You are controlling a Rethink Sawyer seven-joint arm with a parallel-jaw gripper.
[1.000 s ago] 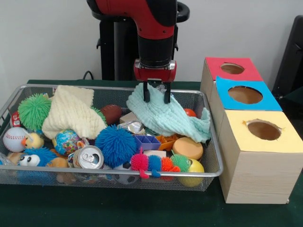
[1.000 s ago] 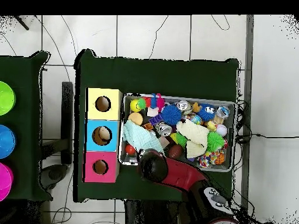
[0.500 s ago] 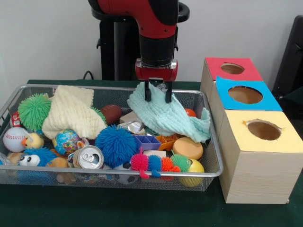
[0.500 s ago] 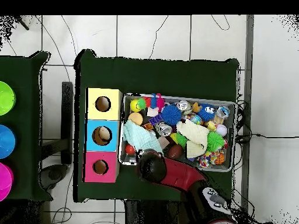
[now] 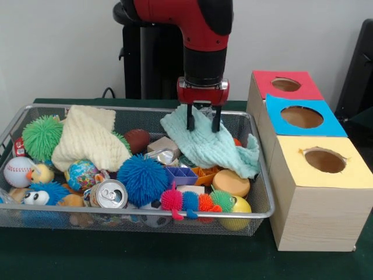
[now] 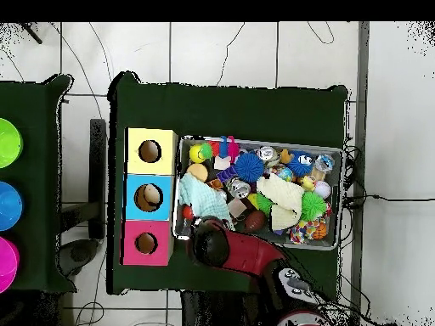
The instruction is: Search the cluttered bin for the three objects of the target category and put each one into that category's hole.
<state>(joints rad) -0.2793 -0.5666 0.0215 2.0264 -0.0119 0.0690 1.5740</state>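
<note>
The wire mesh bin point(image 5: 116, 215) is full of toys and cloths; it also shows in the overhead view point(image 6: 259, 143). My gripper point(image 5: 203, 125) hangs over the bin's back right part. Its open fingers point(image 5: 189, 123) touch the top fold of a mint green cloth point(image 5: 218, 149), which drapes down toward the bin's right end. The blue-topped box's hole point(image 5: 302, 116) is to the right of the bin, between the red and yellow boxes. In the overhead view the arm point(image 6: 212, 244) hides the gripper, with the mint cloth point(image 6: 204, 197) beside the blue hole point(image 6: 149, 197).
A red-topped box point(image 5: 285, 84) and a yellow-topped box point(image 5: 324, 160) flank the blue one. The bin also holds a cream cloth point(image 5: 87, 140), a blue spiky ball point(image 5: 143, 178), a can point(image 5: 109, 194), a baseball point(image 5: 17, 171) and a green spiky ball point(image 5: 42, 136).
My gripper has moved right, toward the boxes, taking the top of the mint cloth with it. The cloth now covers most of the red ball behind it.
</note>
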